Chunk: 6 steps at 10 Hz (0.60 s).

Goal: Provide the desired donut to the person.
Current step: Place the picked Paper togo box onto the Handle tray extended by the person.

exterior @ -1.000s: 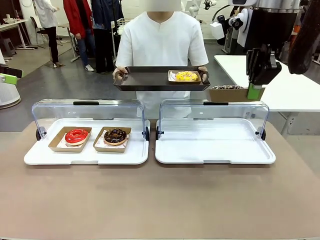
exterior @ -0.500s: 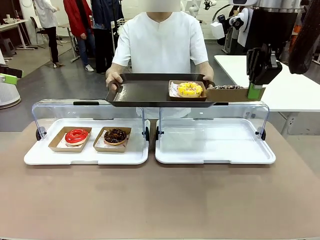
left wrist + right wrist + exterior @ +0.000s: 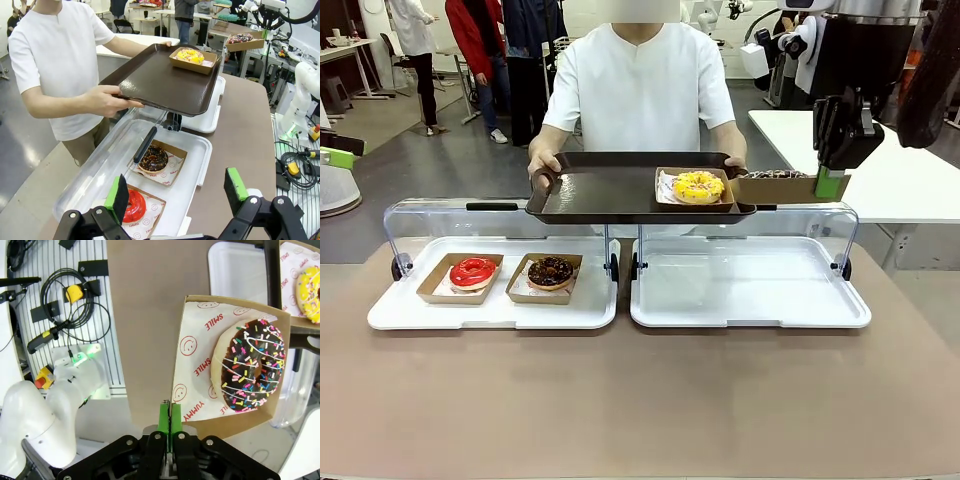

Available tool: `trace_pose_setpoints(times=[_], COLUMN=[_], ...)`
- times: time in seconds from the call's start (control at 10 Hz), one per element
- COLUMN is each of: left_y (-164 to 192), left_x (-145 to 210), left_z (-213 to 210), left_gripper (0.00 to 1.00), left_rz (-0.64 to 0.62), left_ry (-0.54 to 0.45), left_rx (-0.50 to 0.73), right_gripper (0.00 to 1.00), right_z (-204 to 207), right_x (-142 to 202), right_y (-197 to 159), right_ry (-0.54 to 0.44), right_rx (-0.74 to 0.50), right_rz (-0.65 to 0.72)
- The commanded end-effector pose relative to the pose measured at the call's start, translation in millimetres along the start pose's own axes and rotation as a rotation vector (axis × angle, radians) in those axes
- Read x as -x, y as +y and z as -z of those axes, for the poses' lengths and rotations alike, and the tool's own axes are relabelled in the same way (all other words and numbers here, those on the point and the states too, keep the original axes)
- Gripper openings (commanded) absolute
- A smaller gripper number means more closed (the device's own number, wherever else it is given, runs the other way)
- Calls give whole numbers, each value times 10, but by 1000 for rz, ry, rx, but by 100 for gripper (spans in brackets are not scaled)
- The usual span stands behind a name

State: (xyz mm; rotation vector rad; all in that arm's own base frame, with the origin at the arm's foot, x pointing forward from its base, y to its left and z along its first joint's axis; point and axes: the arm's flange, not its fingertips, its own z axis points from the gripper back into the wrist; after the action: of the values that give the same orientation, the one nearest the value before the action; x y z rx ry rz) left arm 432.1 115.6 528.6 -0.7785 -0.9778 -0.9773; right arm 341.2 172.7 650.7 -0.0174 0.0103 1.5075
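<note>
Hiding donut box (image 3: 788,187) edge, right pincer (image 3: 829,183) clamped

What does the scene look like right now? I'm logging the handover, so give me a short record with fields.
right gripper: shut on the edge of the sprinkle donut's box, held up beside the tray
left gripper: open, holding nothing, above the left case
person: holds brown tray over the cases
on tray: yellow donut in its box
left case: red donut, chocolate donut
</note>
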Motion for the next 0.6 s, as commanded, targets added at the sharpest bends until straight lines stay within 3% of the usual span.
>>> trace_pose_setpoints(times=[0.0, 0.5], left_y=[-13, -13], left_x=[-7, -7], left_z=[-8, -8], left_gripper=[100, 100], left_rz=[2, 2], left_ry=[-10, -10], left_rx=[-1, -1], right_gripper=[0, 0], right_z=[48, 48], right_x=[24, 24], right_y=[48, 48], right_ry=[6, 6], right_rx=[1, 1], right_rz=[11, 11])
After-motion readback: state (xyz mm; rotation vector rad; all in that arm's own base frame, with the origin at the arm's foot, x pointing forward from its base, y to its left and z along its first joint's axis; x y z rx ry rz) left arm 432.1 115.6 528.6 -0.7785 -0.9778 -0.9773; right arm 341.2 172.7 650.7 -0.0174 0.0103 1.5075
